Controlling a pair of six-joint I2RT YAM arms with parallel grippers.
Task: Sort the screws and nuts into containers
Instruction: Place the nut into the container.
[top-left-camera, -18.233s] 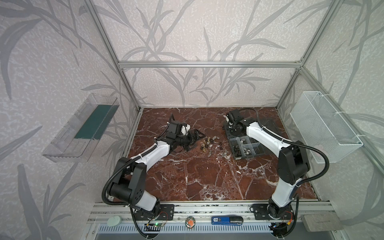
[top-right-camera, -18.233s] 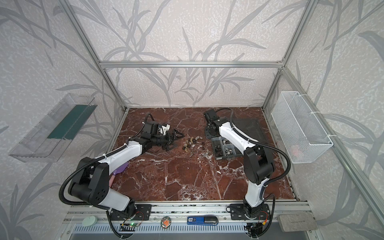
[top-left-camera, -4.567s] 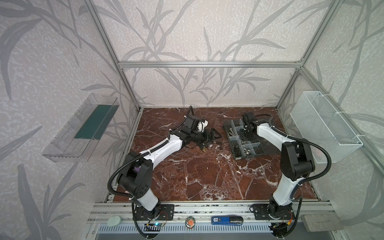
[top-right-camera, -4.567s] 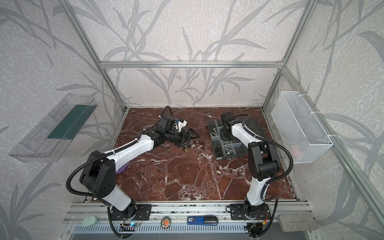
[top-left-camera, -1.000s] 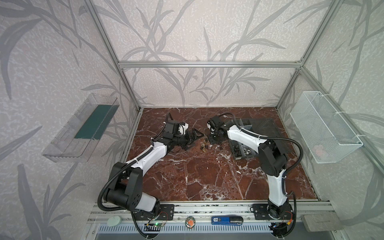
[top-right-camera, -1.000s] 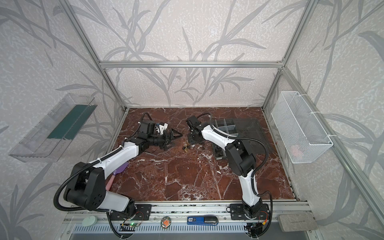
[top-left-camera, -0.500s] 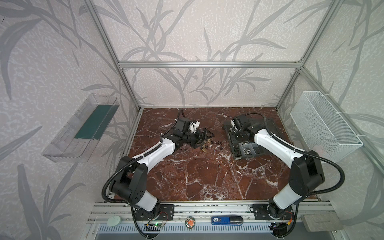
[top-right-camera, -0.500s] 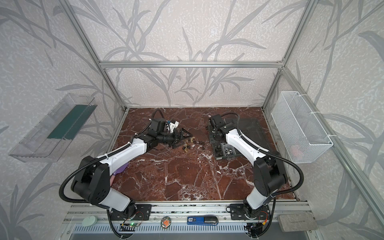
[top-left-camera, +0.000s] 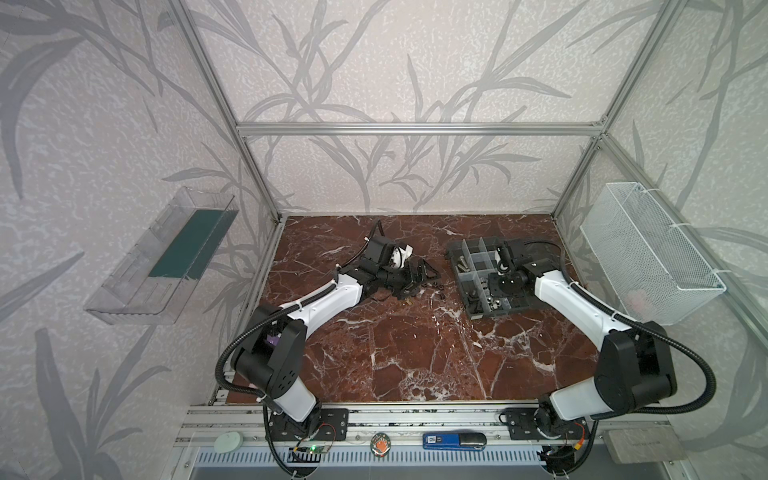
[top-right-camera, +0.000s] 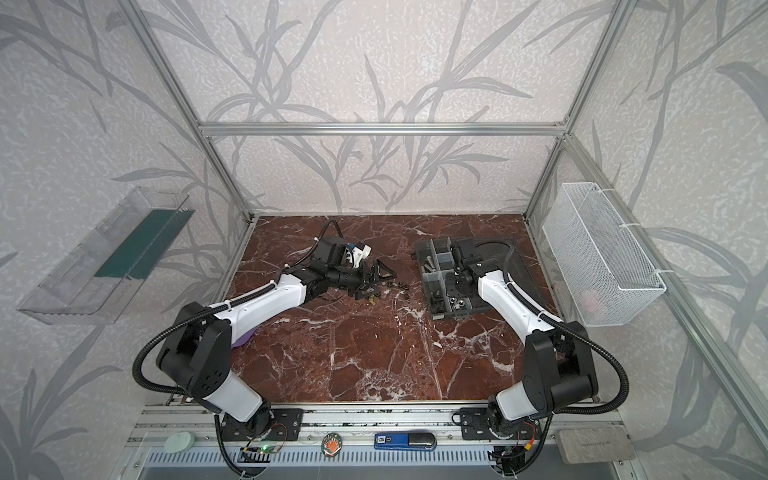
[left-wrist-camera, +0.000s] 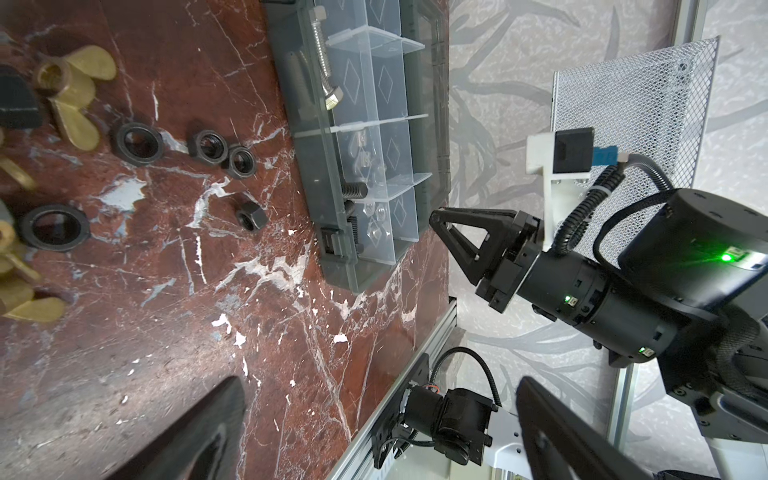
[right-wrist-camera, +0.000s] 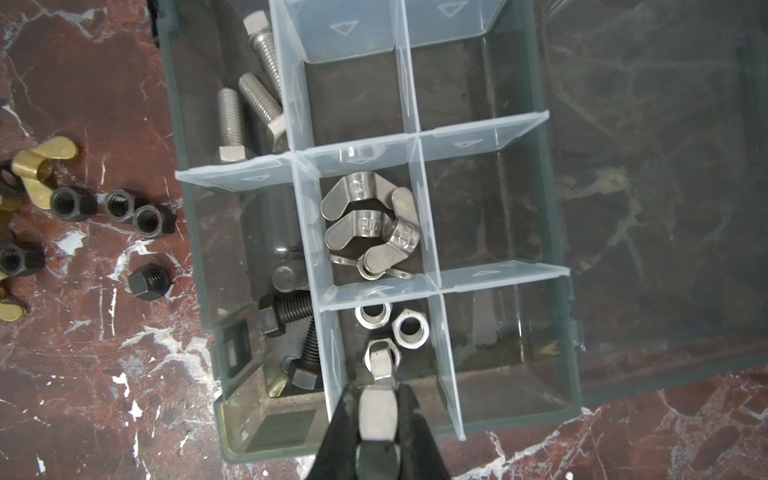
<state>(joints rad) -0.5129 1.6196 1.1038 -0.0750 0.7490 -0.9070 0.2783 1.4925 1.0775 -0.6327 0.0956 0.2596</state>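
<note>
The dark grey organizer box (top-left-camera: 454, 250) (top-right-camera: 420, 249) lies open at the back right of the marble table. Over its near end my right gripper (right-wrist-camera: 378, 409) (left-wrist-camera: 435, 218) is shut on a silver hex nut (right-wrist-camera: 376, 415), above the compartment (right-wrist-camera: 432, 382) that holds other silver nuts (right-wrist-camera: 409, 328). Neighbouring containers hold silver wing nuts (right-wrist-camera: 370, 224), silver bolts (right-wrist-camera: 249, 108) and dark bolts (right-wrist-camera: 291, 311). My left gripper (top-left-camera: 419, 272) (top-right-camera: 376, 276) (left-wrist-camera: 374, 419) stands open and empty by the loose pile. There lie brass wing nuts (left-wrist-camera: 70, 95) and dark hex nuts (left-wrist-camera: 208, 145) (right-wrist-camera: 141, 216).
The box's smoky lid (right-wrist-camera: 665, 166) lies flat on its far side. A white wire-mesh basket (top-left-camera: 648, 249) hangs on the right wall, and a clear bin with a green strip (top-left-camera: 166, 257) on the left wall. Aluminium posts frame the table.
A second ago my right gripper was at the loose pile; it has swung to the box and hangs above it. My left gripper moved right, up to the pile.
</note>
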